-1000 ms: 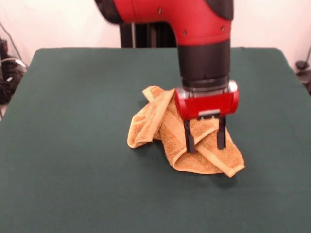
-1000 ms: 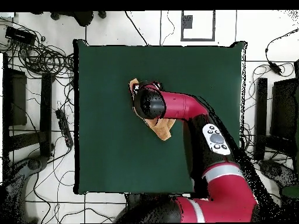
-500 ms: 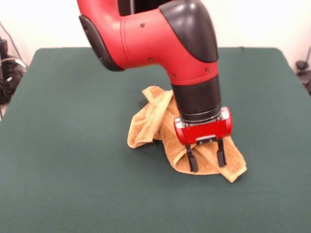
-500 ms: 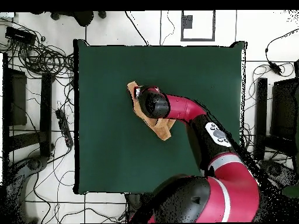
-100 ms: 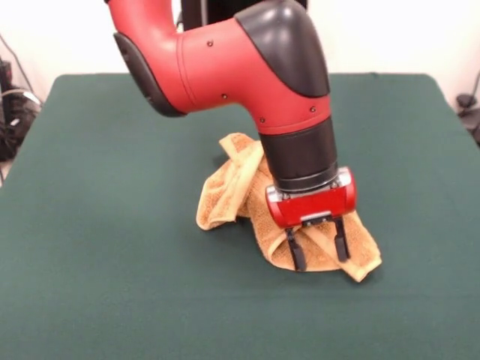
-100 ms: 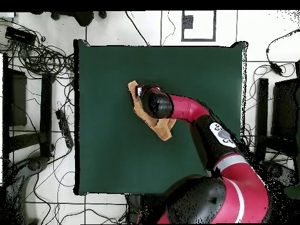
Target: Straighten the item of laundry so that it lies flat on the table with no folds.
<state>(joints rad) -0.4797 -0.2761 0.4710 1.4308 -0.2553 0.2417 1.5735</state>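
Observation:
The orange-tan towel (image 5: 238, 189), the item of laundry, lies crumpled and folded over itself near the middle of the green table (image 5: 97, 225). Its paler hem crosses the near right corner. My gripper (image 5: 320, 256) is low over that near right part, its two black fingers (image 5: 295, 252) spread apart with towel folds between them and tips at the cloth. From overhead, the arm covers most of the towel (image 6: 164, 130); only its edges show, and the gripper is hidden under the wrist.
Cables and dark equipment (image 6: 35, 105) lie on the floor beside the table (image 6: 117, 158). Green cloth stretches wide on all sides of the towel. The arm's red elbow (image 5: 217, 64) hangs over the table's far half.
Over the last second the gripper came down and toward the near right corner of the towel. In the last half second it barely shifted. The fingers stayed apart.

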